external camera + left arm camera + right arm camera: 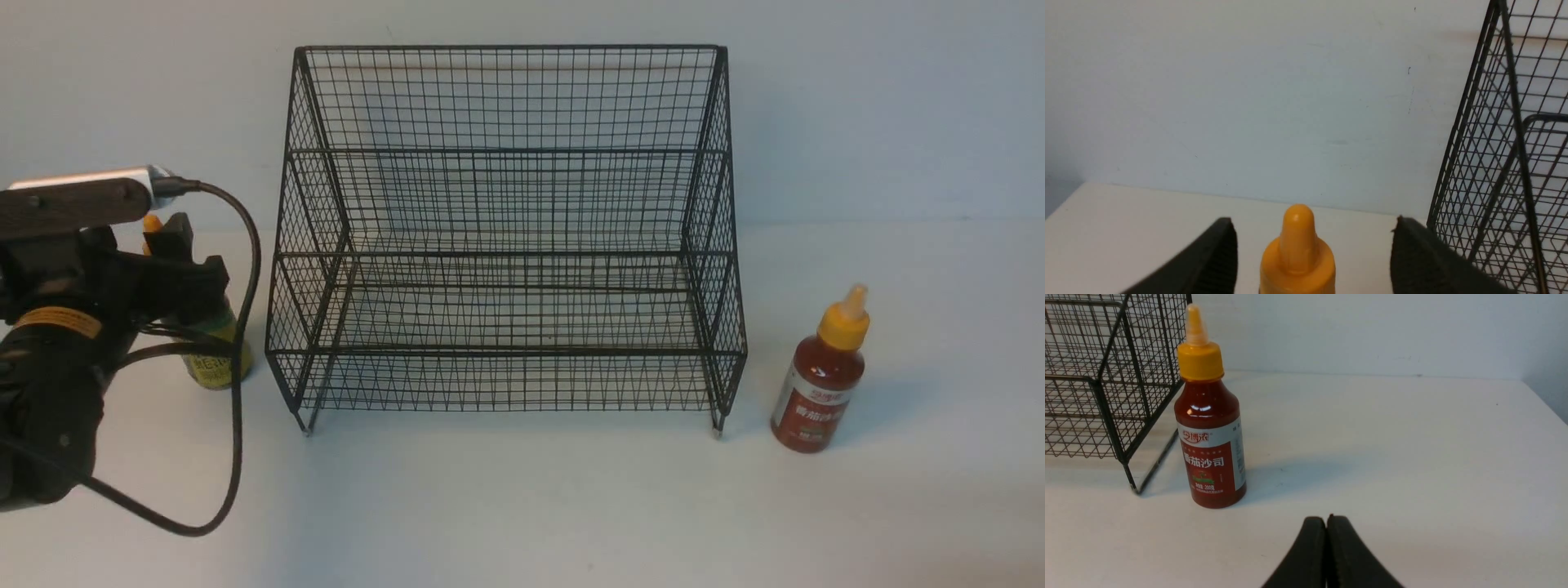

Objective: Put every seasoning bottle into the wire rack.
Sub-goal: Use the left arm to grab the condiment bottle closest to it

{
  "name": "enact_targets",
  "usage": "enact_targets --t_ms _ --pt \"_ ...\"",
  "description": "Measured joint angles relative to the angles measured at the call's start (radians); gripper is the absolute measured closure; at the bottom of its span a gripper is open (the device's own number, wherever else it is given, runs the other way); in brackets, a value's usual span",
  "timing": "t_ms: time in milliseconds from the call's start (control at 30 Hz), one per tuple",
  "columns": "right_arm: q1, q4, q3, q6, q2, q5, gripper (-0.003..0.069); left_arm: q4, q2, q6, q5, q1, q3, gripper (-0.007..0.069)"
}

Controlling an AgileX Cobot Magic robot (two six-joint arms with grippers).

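Observation:
The black wire rack (506, 151) stands empty at the table's middle, against the wall. The dark-liquid bottle with the yellow-green label (214, 366) stands just left of the rack, mostly hidden behind my left arm. My left gripper (184, 255) is open around it. In the left wrist view the bottle's orange cap (1297, 253) sits between the spread fingers (1218, 257) with gaps on both sides, and the rack (1498, 163) is close by. The red sauce bottle (820, 384) stands upright right of the rack. In the right wrist view my right gripper (1326, 517) is shut and empty, short of the red bottle (1212, 457).
A black cable (237, 392) loops from my left arm down onto the table in front of the dark bottle. The wall runs close behind the rack. The rack's corner and foot (1133, 489) stand beside the red bottle. The table's right edge (1545, 402) shows in the right wrist view.

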Motion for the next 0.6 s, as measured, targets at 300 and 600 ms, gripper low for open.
enact_targets --t_ms 300,600 --pt "0.0 0.0 0.0 0.0 0.0 0.0 0.0673 -0.059 0.14 0.004 -0.077 0.0 -0.07 0.0153" --pt "0.0 0.0 0.0 0.0 0.0 0.0 0.0673 -0.068 0.191 0.004 -0.112 0.0 -0.072 0.0347"
